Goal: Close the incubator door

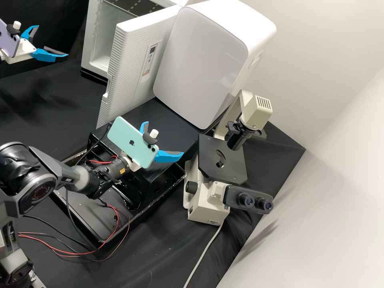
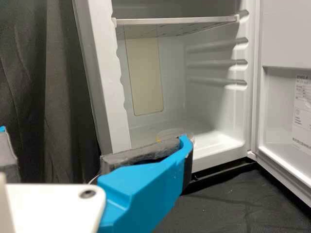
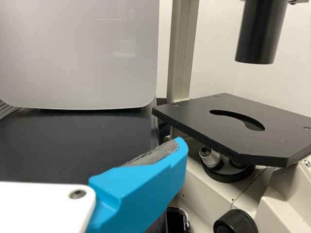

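Left end effector [image 1: 52,40], upper left, stood wide open; right end effector [image 1: 165,138], centre, likewise, partly behind mint-green phone [image 1: 128,136].

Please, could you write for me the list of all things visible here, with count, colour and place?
incubator: one, white, back of bench
door: one, white, on incubator, open
shelf: one, pale, inside incubator
machine: one, white, beside door
stand: one, black, before machine
microscope: one, cream and black, beside stand
power cable: one, grey, from microscope
tray: one, black, before stand
wires: several, red and black, around tray
mint phone: one, mint, on right gripper
purple phone: one, purple, on left gripper
grippers: two, white and blue, left facing incubator, right above stand
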